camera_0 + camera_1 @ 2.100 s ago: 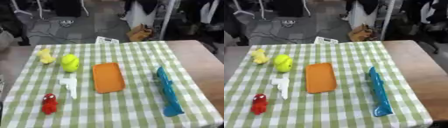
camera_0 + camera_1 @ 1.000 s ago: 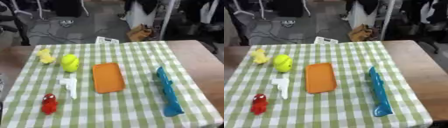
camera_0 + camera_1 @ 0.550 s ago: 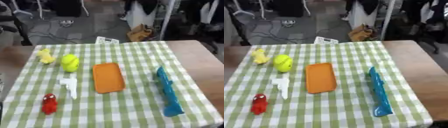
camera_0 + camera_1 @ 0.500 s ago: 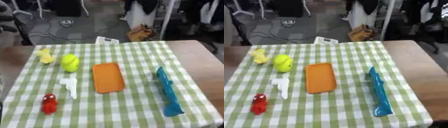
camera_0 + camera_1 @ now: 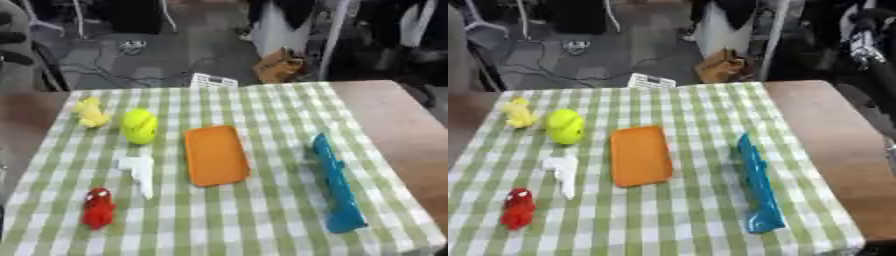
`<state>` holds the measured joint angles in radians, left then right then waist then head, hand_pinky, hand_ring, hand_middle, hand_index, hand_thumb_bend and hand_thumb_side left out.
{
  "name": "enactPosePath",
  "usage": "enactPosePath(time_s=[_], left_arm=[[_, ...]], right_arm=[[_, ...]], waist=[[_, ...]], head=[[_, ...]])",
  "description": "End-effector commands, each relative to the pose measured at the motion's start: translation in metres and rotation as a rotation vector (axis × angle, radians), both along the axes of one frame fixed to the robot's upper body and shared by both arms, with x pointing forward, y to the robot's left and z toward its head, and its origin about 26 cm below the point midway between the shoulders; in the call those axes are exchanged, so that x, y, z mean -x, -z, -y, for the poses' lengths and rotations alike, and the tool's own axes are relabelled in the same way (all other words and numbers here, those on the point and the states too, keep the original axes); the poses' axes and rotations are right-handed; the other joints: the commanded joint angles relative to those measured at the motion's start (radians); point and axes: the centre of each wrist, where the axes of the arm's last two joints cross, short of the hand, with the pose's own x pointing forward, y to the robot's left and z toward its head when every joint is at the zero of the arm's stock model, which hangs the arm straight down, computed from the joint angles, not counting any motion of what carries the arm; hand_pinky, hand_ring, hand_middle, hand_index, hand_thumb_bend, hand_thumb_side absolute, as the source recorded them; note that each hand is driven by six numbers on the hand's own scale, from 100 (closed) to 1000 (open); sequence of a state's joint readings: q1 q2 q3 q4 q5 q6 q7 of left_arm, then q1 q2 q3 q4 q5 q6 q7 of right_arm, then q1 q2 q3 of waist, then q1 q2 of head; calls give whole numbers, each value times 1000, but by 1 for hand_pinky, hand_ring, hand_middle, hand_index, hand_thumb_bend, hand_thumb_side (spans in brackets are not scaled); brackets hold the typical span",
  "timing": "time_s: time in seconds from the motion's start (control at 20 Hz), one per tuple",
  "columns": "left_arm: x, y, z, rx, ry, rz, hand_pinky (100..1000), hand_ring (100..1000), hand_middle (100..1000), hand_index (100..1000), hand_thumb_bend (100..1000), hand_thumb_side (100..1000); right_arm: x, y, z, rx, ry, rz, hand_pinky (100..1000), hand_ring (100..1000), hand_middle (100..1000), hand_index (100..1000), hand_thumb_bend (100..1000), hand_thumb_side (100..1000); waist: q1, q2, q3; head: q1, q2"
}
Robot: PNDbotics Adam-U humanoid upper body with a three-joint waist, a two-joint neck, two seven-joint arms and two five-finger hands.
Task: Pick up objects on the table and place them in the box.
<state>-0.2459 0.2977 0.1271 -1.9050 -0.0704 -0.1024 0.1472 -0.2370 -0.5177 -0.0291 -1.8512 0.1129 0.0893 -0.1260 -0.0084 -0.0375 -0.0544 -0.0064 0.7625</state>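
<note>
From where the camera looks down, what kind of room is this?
Probably a lab or workshop: a table with a green checked cloth set with toys, loose cables on the floor beyond it, and chair legs at the far edge.

Everything on the green checked cloth [image 5: 262, 220] is soft and blurred. The small yellow thing [image 5: 90, 112] at the far left shows only a lumpy shape, the red figure [image 5: 98, 208] only a white patch near its top, and the white piece [image 5: 139, 172] no detail. The print on the white card [image 5: 651, 80] past the cloth's far edge cannot be read.
</note>
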Motion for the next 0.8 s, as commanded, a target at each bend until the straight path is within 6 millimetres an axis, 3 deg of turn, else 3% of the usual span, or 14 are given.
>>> enactPosePath(time_s=[0.05,0.8], left_arm=[[0,-9,-3,-24,-1,22,540,682,728,839,209,832],[0,-9,-3,-24,-1,22,540,682,728,839,208,833]], right_arm=[[-2,-4,6,67,17,-26,491,648,785,867,100,679],[-8,15,8,105,-7,-149,487,649,788,868,100,678]], waist=[[-11,-1,1],[-11,0,2]], head=[[-2,-11],[-3,-11]])
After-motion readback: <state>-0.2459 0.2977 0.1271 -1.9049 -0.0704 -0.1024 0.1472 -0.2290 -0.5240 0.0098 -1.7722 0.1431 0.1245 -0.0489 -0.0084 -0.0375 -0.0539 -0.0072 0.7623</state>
